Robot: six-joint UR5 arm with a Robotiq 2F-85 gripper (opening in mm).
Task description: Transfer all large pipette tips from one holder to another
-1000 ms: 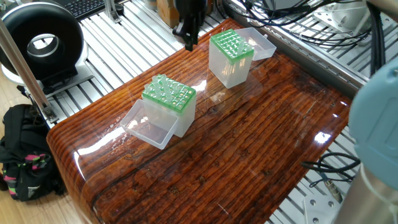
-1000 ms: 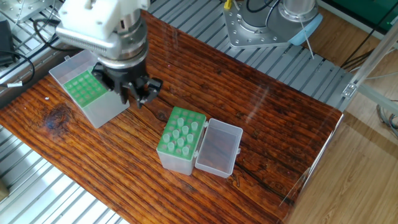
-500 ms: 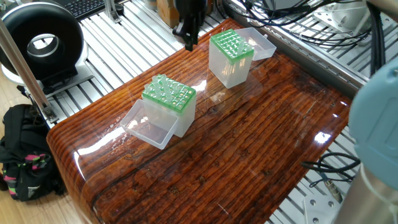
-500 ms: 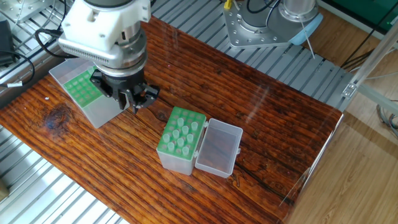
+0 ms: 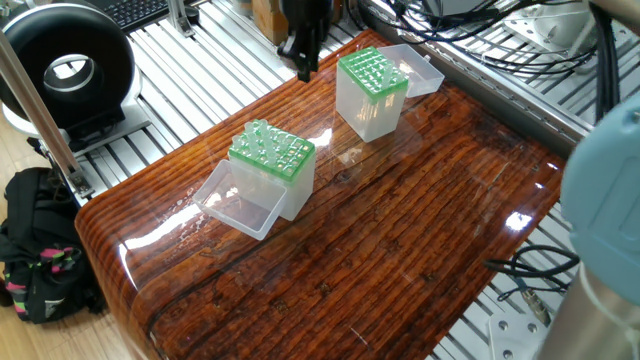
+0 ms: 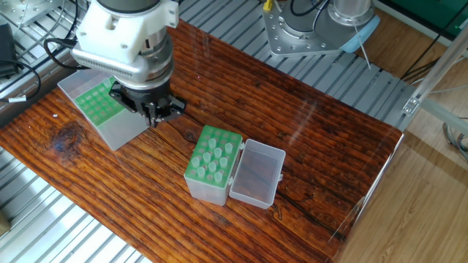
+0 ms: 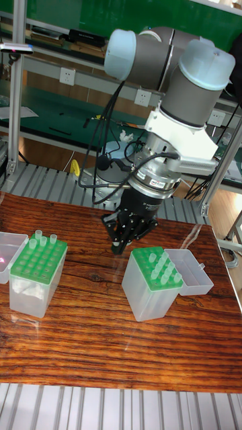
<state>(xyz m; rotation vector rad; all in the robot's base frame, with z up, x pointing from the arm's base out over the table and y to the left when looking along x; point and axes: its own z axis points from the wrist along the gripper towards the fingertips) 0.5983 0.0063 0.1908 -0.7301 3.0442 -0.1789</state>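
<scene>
Since approx. 1 s ago we see the claw [image 6: 156, 113] shifted a bit up-left in the other fixed view, now closer to the left-hand holder [image 6: 107, 111]; boxes unchanged. Claw hangs above the worktop [image 6: 292, 131] between the two holders, fingers pointing down; they look nearly closed, but we cannot tell for sure, nor whether anything is gripped.

Large pipette tips [image 7: 163, 267] stand upright in the green rack of the right-hand holder [image 7: 149, 293] in the tall fixed view, lower right of the claw [image 7: 121, 243], near but apart. A few more tips [image 7: 42, 237] sit at the back edge of the left-hand holder, lower left of the claw.

In one fixed view the claw [image 5: 303, 62] is at top centre, just left of the far holder; the tip-filled holder [image 5: 271, 165] sits mid-frame, w/ its clear lid [image 5: 239, 199] open beside it.
</scene>
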